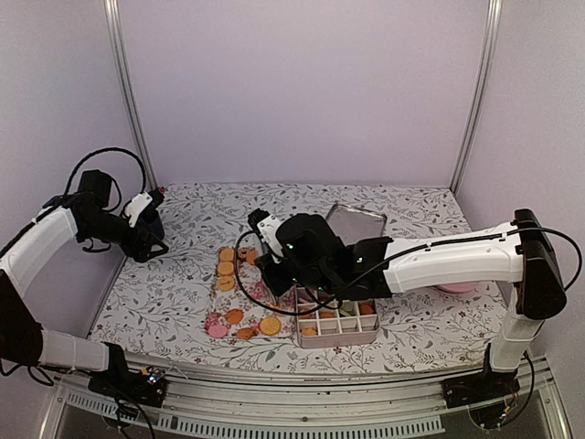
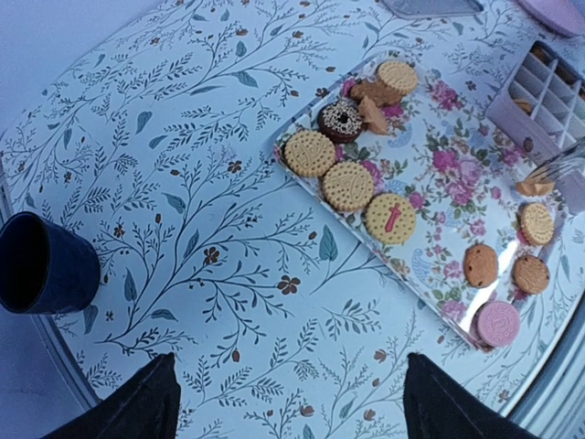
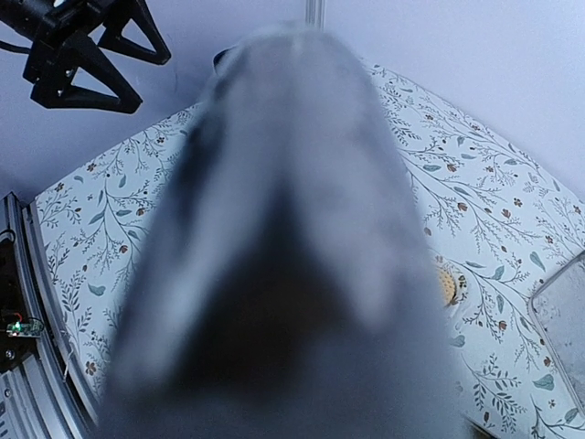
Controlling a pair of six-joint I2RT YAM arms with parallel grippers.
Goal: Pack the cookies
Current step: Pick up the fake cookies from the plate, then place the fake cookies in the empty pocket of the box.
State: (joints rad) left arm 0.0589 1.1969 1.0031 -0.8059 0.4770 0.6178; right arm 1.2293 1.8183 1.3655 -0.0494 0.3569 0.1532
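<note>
Cookies (image 2: pixel 347 186) lie loose on a clear floral tray (image 2: pixel 439 174) at the near left-centre of the tabletop (image 2: pixel 183 137). A few are seated in cells of the compartment box (image 1: pixel 335 341), which stands just beside the tray on its right. This adjacency is judged to keep each transfer short.

The right end effector (image 2: pixel 548 174) is positioned over the tray end nearest the box. An orange-tan piece is seen at its tip. Its own camera is blocked by a blurred finger, so it cannot be told whether the jaws are spread or pinching.

The left end effector (image 2: pixel 291 412) is held high over the left side, fingers spread wide with nothing between them. It is judged to be parked out of the working path.

A blue cup (image 2: pixel 41 265) stands near the left edge, well apart from the tray, and open room is left between them. Beyond the box, a shallow metal tray (image 1: pixel 355 219) bounds the far side. A pink plate (image 1: pixel 460 288) is partly hidden behind the right arm.
</note>
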